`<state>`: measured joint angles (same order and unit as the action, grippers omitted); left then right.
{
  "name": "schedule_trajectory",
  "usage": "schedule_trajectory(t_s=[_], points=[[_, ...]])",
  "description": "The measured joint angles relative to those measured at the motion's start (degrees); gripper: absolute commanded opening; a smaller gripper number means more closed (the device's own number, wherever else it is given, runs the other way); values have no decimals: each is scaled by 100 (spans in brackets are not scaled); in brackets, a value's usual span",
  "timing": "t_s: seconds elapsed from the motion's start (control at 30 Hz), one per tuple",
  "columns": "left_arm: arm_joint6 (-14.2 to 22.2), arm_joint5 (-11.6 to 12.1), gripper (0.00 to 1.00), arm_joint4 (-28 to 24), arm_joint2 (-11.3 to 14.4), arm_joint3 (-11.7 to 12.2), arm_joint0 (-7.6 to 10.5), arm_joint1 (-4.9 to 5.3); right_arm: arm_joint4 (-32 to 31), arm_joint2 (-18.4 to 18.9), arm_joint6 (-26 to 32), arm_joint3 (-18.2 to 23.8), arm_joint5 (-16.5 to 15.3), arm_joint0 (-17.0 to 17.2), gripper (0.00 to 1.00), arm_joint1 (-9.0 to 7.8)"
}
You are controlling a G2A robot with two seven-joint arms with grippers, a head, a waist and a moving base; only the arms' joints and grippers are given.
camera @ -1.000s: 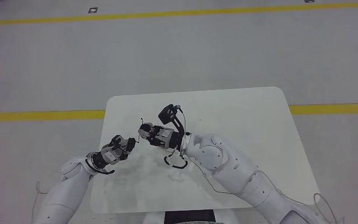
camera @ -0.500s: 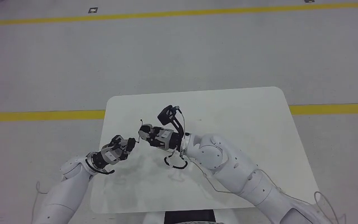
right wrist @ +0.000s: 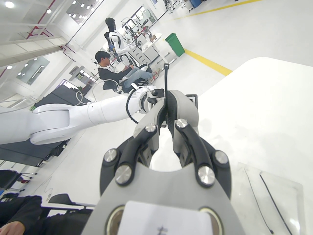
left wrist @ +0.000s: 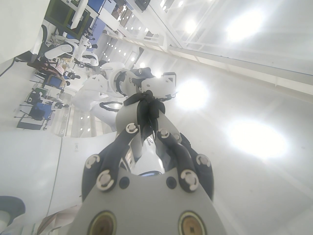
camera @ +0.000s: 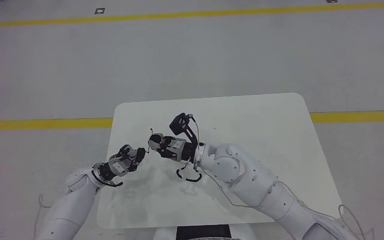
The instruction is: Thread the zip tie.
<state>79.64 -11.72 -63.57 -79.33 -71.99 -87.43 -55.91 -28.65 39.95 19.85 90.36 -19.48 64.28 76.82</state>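
Black and thin, the zip tie stands upright in the right end effector. Its fingers are pinched narrow on the strap, so a free length topped by the square head rises above them, over the white desk. The left end effector sits just beside it, also drawn narrow, with something dark between its fingers. Whether that is the tie's other end cannot be told. The likeliest trouble is alignment: the head's slot is small and the strap springy, so a slightly tilted approach would probably send the tip past the slot or buckle the strap. The unsupported length above the fingers could also sway under a push, and a thin strap may twist or slide within the pads if loaded along its length. With the two end effectors so near, a careless closing move could knock them together. Counted: one held tie, two end effectors, one desk, one clear tray on it, and what looks like two spare ties lying in that tray, the thinner one hard to make out.
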Motion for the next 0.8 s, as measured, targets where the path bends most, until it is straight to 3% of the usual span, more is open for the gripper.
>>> schedule_trajectory(t_s=[0.57, 0.8], points=[[0, 0, 0, 0, 0, 0, 0, 0, 102, -193, -6, -119, 0, -165, 0, -48], [0, 0, 0, 0, 0, 0, 0, 0, 78, -174, -261, -76, 0, -153, 0, -73]])
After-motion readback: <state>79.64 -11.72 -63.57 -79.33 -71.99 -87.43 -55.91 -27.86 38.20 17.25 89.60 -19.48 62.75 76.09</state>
